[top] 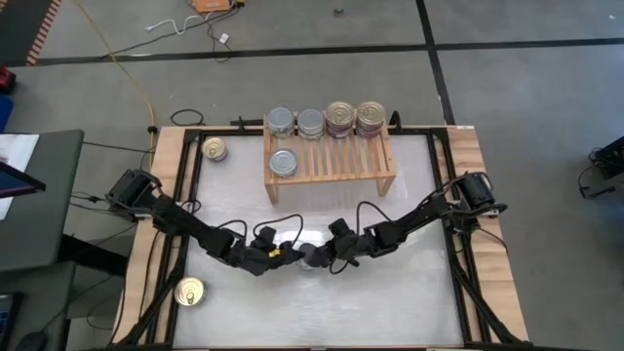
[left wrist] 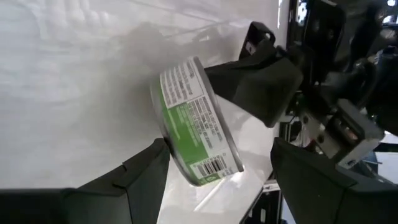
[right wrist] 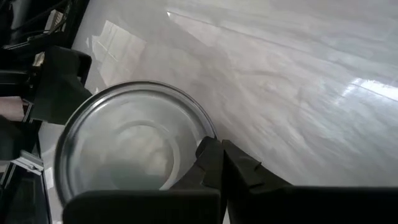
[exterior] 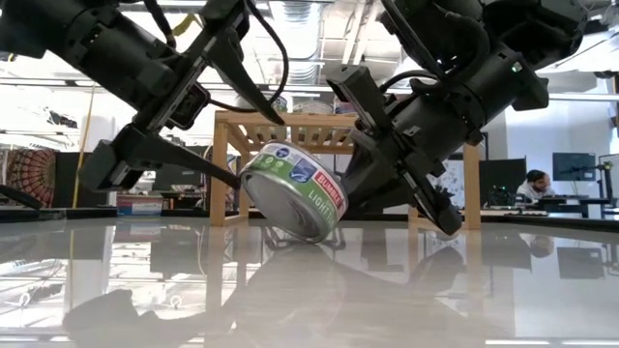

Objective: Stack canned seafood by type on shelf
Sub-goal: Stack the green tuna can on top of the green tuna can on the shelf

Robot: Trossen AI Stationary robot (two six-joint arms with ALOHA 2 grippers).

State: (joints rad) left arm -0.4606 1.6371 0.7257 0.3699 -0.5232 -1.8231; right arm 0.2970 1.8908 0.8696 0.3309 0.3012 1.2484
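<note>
A: Where is the tin being handled?

B: A green-labelled can (exterior: pixel 295 190) sits tilted on the tabletop (top: pixel 390 302) in front of the shelf (top: pixel 331 161), one edge down, the other lifted.

A: And the two end effectors?

B: The left end effector (left wrist: pixel 214 177) is spread, its fingers on either side of the tilted can. The right end effector (right wrist: pixel 214 162) is pressed together, its tip against the can's plain silver face.

A: What is on the shelf?

B: Along its back edge stand two silver-topped stacks (top: pixel 295 122) and two gold-lidded stacks (top: pixel 355 118). One silver-topped can (top: pixel 283 163) lies nearer its front.

A: Any off the shelf?

B: A gold-lidded can (top: pixel 214 149) just left of the shelf, and another gold-lidded one (top: pixel 190 292) well in front of it, far left.
</note>
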